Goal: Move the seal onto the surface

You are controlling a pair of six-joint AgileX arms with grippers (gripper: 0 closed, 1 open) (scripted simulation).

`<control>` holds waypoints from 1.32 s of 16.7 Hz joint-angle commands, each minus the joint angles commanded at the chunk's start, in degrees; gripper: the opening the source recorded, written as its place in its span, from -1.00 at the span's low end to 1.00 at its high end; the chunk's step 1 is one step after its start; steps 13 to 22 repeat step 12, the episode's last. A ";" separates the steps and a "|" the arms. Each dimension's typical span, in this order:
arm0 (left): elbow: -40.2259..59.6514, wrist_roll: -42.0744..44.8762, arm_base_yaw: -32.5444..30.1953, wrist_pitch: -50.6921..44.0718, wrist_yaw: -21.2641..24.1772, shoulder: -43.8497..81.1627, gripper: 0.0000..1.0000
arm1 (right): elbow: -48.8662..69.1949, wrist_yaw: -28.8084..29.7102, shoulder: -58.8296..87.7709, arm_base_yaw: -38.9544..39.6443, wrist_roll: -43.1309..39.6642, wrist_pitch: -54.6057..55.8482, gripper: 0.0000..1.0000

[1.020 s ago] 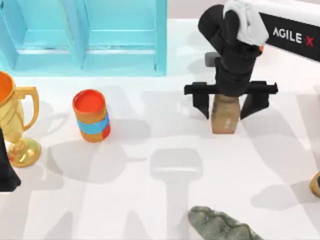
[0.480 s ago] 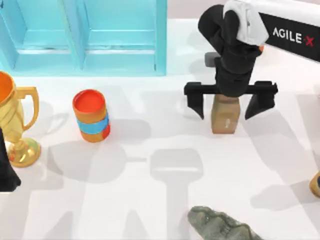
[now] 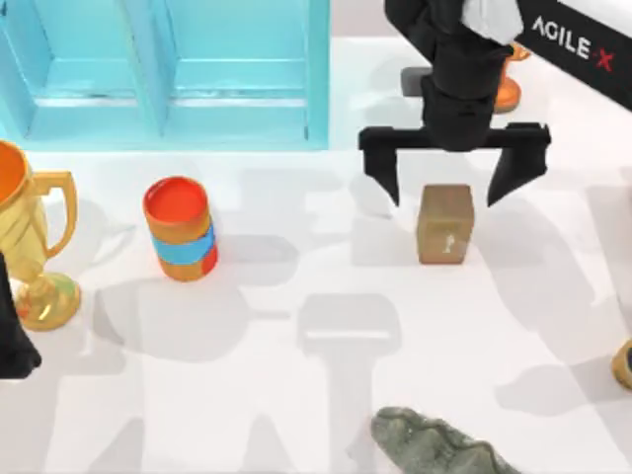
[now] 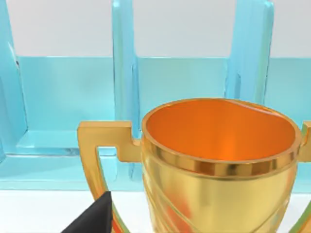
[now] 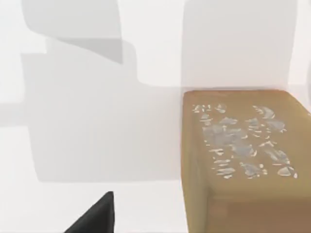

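The seal (image 3: 445,224) is seen standing upright on the surface (image 3: 326,286), right of centre, w/ nothing touching it. The right gripper (image 3: 452,176) is held just behind it toward the cabinet (image 3: 168,74), fingers spread wide and nothing gripped. The placing looks done; prob. only the arm's pull-back is left. In the right wrist view the seal's patterned top (image 5: 240,143) is shown close up. The left gripper (image 3: 12,341) is parked by the trophy (image 3: 30,237) at the left edge; its fingers can't be judged.
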 joint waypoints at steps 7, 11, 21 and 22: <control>0.00 0.00 0.00 0.00 0.00 0.00 1.00 | 31.30 -0.15 5.45 0.01 -0.43 -23.14 1.00; 0.00 0.00 0.00 0.00 0.00 0.00 1.00 | 37.89 0.06 6.30 -0.08 -0.66 -29.10 1.00; 0.00 0.00 0.00 0.00 0.00 0.00 1.00 | 38.06 0.07 6.32 -0.09 -0.67 -29.25 1.00; 0.00 0.00 0.00 0.00 0.00 0.00 1.00 | 38.06 0.07 6.32 -0.09 -0.67 -29.25 1.00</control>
